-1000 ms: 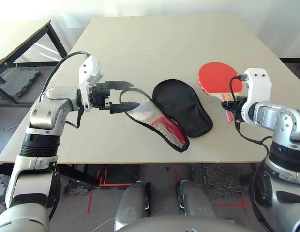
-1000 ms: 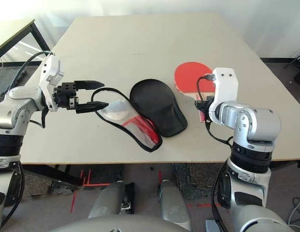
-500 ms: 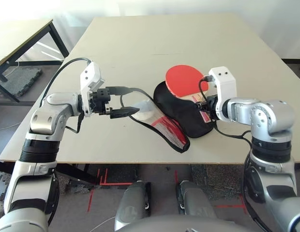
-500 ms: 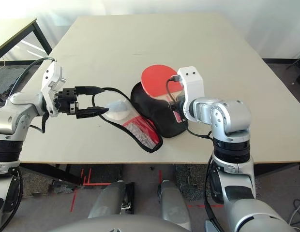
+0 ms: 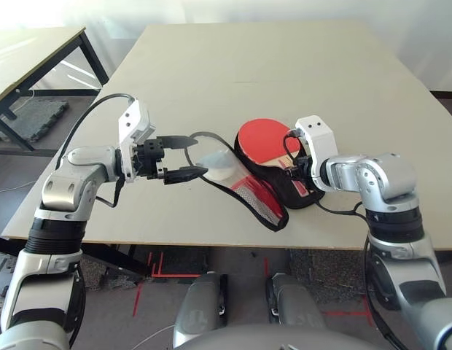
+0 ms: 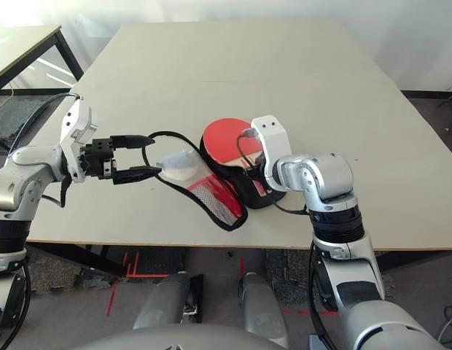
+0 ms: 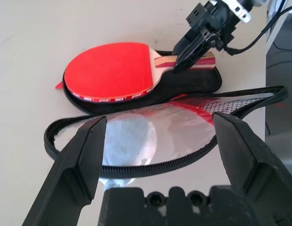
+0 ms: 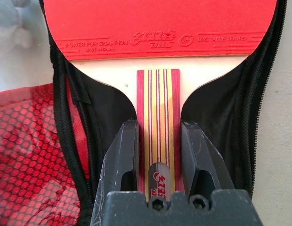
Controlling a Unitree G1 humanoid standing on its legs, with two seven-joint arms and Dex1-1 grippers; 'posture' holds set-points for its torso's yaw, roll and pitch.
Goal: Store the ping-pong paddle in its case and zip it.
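The ping-pong paddle has its red face over the black lining of its case, which lies open near the table's front edge. My right gripper is shut on the striped wooden handle, and the blade rests flat inside the lower half. The case's red flap with the black mesh pocket is folded out to the left. My left gripper stands open at that flap, whose zip rim runs between its wide-spread fingers.
The pale table stretches bare behind the case. A second table stands at the far left across a gap. The front edge lies just below the case.
My right arm has carried the paddle leftward from the bare table onto the open case's black lining. The left gripper has stayed at the flap, still open.
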